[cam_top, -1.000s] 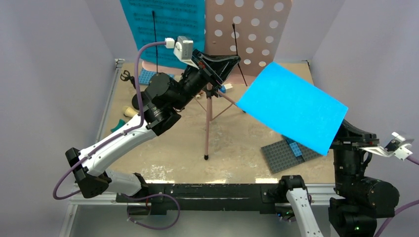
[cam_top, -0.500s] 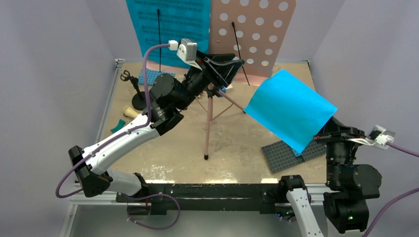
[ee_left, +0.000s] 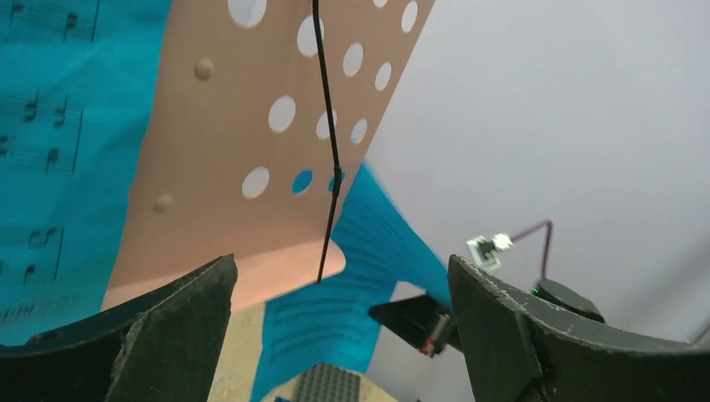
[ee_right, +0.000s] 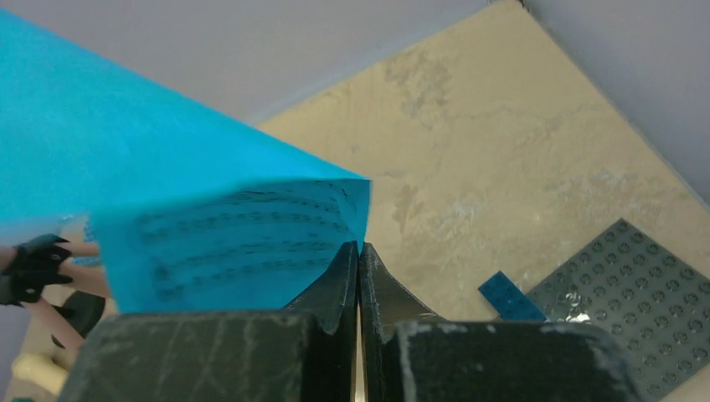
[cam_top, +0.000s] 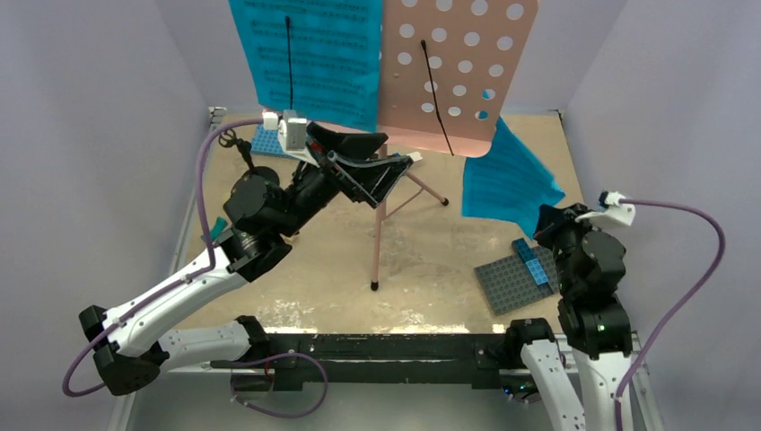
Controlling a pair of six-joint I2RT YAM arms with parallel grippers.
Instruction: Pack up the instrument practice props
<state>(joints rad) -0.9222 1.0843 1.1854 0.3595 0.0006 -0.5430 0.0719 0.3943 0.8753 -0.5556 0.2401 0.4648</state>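
Observation:
The pink music stand stands mid-table on its tripod (cam_top: 379, 224); its hole-dotted board (cam_top: 458, 72) (ee_left: 209, 167) carries a cyan sheet-music page (cam_top: 314, 54) (ee_left: 50, 167) on its left half. My left gripper (cam_top: 375, 162) (ee_left: 343, 285) is open and empty, just left of the stand's top joint. My right gripper (cam_top: 547, 218) (ee_right: 358, 247) is shut on the corner of a second cyan page (cam_top: 507, 184) (ee_right: 209, 243), which hangs curled low at the right. The black mic stand (cam_top: 249, 166) (ee_right: 38, 260) is at the back left. A cream object (ee_right: 33, 368), perhaps the microphone, lies beside it.
A grey baseplate (cam_top: 507, 283) (ee_right: 645, 285) with a blue brick (cam_top: 534, 265) (ee_right: 511, 297) lies front right, under my right arm. A blue baseplate (cam_top: 267, 139) lies back left. A teal piece (cam_top: 215, 229) pokes out by my left arm. Walls enclose three sides.
My left gripper opened and drew back left from the stand's top. My right arm swung in and down, so the cyan page dropped from spread-out to hanging curled near the table.

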